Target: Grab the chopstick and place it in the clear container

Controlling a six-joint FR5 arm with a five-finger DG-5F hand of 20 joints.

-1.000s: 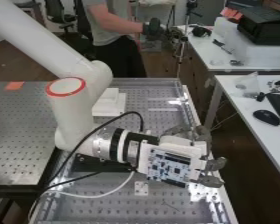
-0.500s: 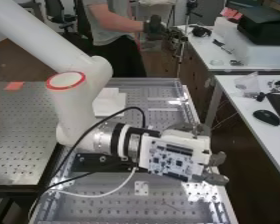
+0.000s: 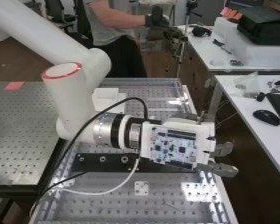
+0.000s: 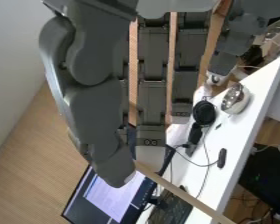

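Well, a black cable (image 3: 91, 131) crosses the arm (image 3: 71, 95) while fingers (image 3: 220, 169) pinch the chopstick (image 4: 184, 193).

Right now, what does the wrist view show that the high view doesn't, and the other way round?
The wrist view adds the chopstick, which looks pinched between the thumb and fingers, plus a lit screen. The high view adds the white arm, the circuit board and the perforated bench. Both show the hand and a white tabletop.
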